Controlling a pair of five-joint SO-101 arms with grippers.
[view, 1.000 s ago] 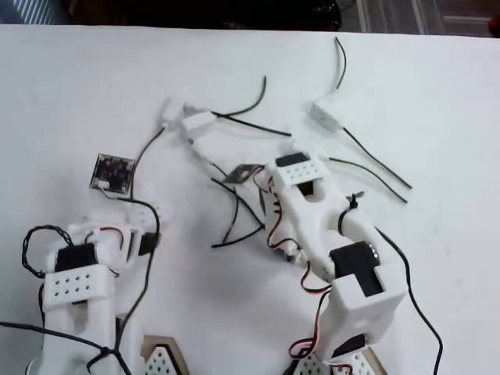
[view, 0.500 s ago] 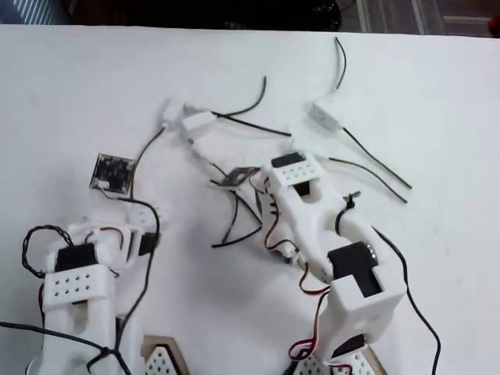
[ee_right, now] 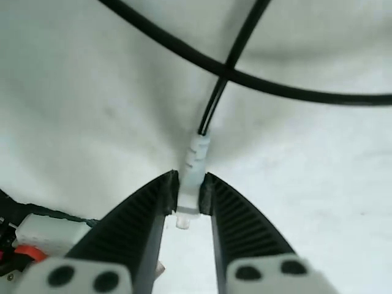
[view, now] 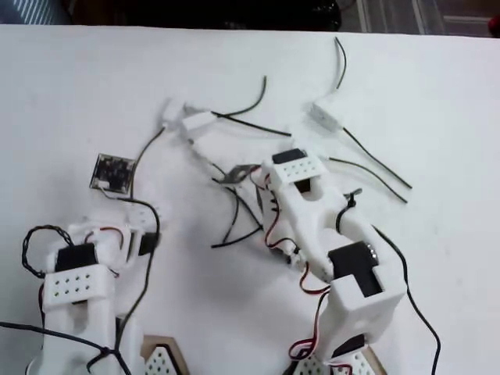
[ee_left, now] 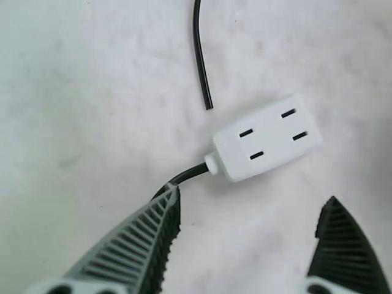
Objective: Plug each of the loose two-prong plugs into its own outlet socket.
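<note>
Near the table's (ee_left: 73, 92) middle, the right gripper (ee_right: 188, 179) is clamped on a white plug (ee_right: 195, 153) trailing a black cord (ee_right: 215, 101). At the near left, the left gripper (ee_left: 251, 197) gapes wide over a white outlet socket (ee_left: 267, 138) lying flat.

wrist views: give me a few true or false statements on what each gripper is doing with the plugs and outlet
1. The right gripper is shut on a white plug. True.
2. The left gripper is clamped on the outlet block. False: its jaws stand open, and the outlet block lies on the table ahead of them, ungripped.
3. The outlet block's slots are all empty. True: four slots show, with nothing plugged in.
4. The white plug has a red cord. False: its cord is black.
</note>
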